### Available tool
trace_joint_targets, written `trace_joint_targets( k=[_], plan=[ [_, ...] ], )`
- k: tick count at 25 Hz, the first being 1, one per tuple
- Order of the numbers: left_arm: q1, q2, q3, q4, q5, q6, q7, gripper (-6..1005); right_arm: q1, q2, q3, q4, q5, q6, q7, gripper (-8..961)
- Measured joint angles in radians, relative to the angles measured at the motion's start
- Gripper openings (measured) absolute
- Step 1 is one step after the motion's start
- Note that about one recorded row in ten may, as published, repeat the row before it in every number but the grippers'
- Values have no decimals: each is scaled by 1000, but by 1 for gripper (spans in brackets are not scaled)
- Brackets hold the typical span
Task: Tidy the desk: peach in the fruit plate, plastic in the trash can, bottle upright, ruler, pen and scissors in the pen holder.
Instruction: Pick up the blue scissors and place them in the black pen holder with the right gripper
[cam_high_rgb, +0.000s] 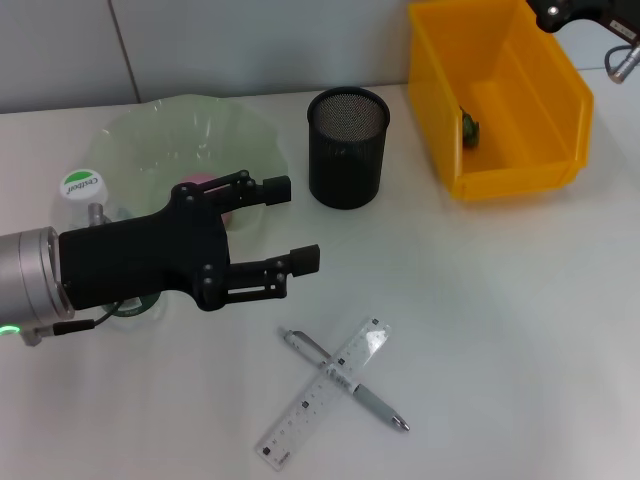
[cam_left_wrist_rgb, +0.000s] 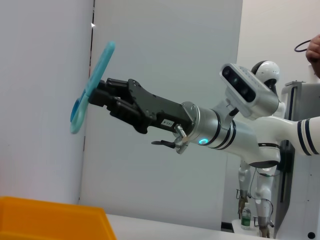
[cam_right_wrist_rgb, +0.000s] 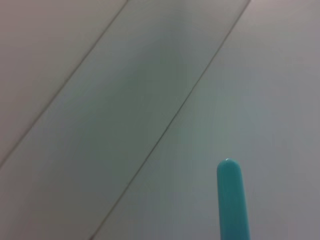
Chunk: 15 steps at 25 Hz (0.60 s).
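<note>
While the ruler (cam_high_rgb: 325, 392) lies crossed over the pen (cam_high_rgb: 345, 380) just below your left hand (cam_high_rgb: 297, 224), that hand hovers wide, empty; your right hand (cam_left_wrist_rgb: 97, 95) grips teal scissors (cam_left_wrist_rgb: 91, 86) aloft.

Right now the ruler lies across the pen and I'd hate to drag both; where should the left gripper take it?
From above, probably, with the open left gripper closing across the narrow width of the ruler, on its near half, clear of the pen beneath. It lies flat, so only its long edges offer purchase.
</note>
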Motion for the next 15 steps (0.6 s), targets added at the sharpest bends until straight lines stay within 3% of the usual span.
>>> trace_joint_targets(
  k=[15],
  plan=[
    [6, 1, -7, 3, -1, -2, -8, 815, -8, 10, -94, 7, 9, 127, -574, 221]
  ],
)
